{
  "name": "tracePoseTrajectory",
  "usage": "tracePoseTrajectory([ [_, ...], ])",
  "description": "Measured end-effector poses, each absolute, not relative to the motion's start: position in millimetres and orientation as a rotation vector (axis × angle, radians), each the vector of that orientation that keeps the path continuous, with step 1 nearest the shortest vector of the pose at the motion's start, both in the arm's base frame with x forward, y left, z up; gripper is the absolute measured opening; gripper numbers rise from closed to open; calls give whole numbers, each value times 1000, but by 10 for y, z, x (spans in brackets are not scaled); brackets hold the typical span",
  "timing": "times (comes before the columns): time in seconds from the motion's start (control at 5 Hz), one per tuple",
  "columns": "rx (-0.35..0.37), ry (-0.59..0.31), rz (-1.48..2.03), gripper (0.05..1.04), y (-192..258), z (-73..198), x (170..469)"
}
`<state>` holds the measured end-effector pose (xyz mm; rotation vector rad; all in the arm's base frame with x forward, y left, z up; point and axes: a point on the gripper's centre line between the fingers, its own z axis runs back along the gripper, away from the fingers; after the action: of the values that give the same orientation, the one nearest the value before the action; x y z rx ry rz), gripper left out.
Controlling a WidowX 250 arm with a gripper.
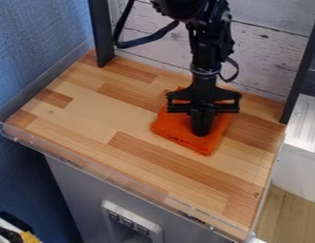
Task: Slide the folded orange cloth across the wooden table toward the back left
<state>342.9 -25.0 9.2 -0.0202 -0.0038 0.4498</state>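
Camera view: we have the black gripper (201, 134) hanging nearly straight down over the back right part of the wooden bench (103, 118). Jaws look together, tips against the orange cloth (176, 127). We can't tell whether a fold is pinched between them or they're just pressing on top; the tips hide the contact.

Cloth is directly under the jaws, flat on the bench. It shows on both sides of them, with a corner running out in front and a bit peeking out behind. Looks folded into layers, which we'd read as why it sits as a thick, compact pad. Contact is inside the outline, off the edges, so we'd expect the cloth to take the load and not the wood.

Behind the jaws: white plank panel (268, 50), black post (102, 35) to the left, another black post (301, 71) to the right. Cable (147, 40) loops off the arm, up clear of the cloth. In front: clear strip (122, 181) along the bench edge, probably there to stop things sliding off.
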Motion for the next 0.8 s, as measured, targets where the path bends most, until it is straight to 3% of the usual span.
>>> tracePoseTrajectory([
  [0.8,-3,15,151,59,610,121,3804],
])
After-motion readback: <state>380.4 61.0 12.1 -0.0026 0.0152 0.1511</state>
